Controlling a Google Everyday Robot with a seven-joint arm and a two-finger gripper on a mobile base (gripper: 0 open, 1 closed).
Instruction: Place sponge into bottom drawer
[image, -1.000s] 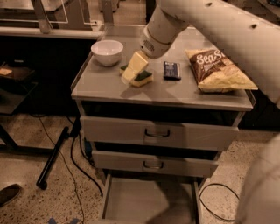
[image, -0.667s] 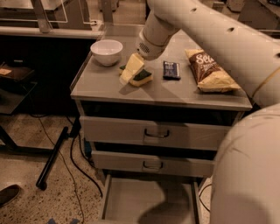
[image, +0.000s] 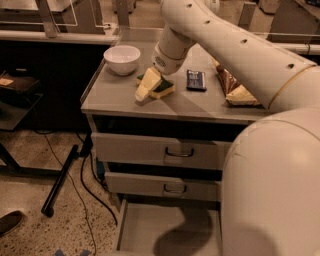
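The sponge, yellow with a dark green face, lies on the grey cabinet top near its middle. My gripper hangs from the cream arm coming in from the upper right. It sits right at the sponge's left side and covers part of it. The bottom drawer is pulled out at the foot of the cabinet. Its flat grey floor shows, with the arm's shadow on it. My arm hides the drawer's right part.
A white bowl stands at the back left of the top. A dark wrapped bar and a chip bag lie right of the sponge. Two upper drawers are shut. A black pole and cables lie on the floor at left.
My gripper has shifted slightly left and down against the sponge. The near part of my arm has swung in and now fills the right side of the view.
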